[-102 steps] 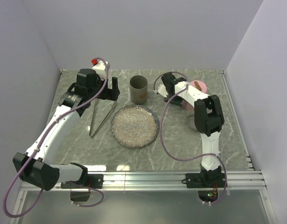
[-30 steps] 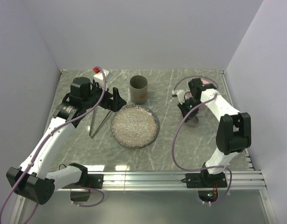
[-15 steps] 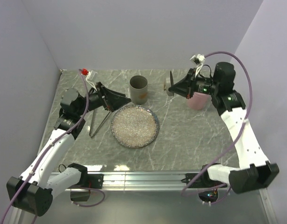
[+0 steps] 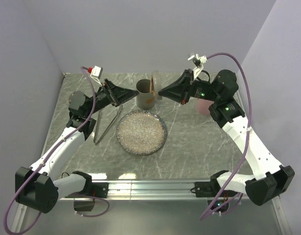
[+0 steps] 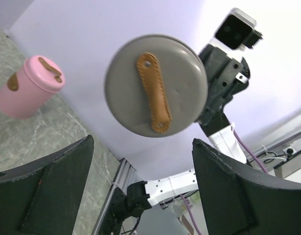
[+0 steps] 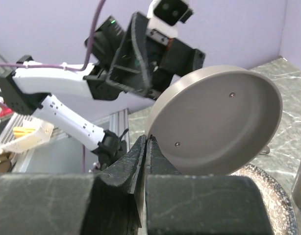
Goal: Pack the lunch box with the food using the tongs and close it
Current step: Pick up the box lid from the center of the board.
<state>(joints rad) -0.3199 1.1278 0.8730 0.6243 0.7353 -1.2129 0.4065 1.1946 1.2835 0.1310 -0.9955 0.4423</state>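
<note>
My right gripper (image 4: pixel 163 91) (image 6: pixel 147 145) is shut on the rim of a round grey lid (image 4: pixel 156 84) (image 6: pixel 216 128). It holds the lid on edge in the air, just right of the open grey cylindrical lunch box (image 4: pixel 145 94). The lid's top, with a brown leather strap (image 5: pixel 153 92), faces my left gripper (image 4: pixel 127 95) (image 5: pixel 140 186), which is raised, open and empty. The thin metal tongs (image 4: pixel 105 123) lie on the table left of the speckled plate (image 4: pixel 141 132). No food shows in any view.
A pink lidded container (image 4: pixel 208 106) (image 5: pixel 30 85) stands at the back right, behind the right arm. The plate's rim (image 6: pixel 268 196) lies below the held lid. Walls close in the table at the back and on both sides.
The right gripper has swung left and upward, carrying the grey lid from beside the pink container to beside the grey lunch box. The left gripper has risen and turned towards the lid.
</note>
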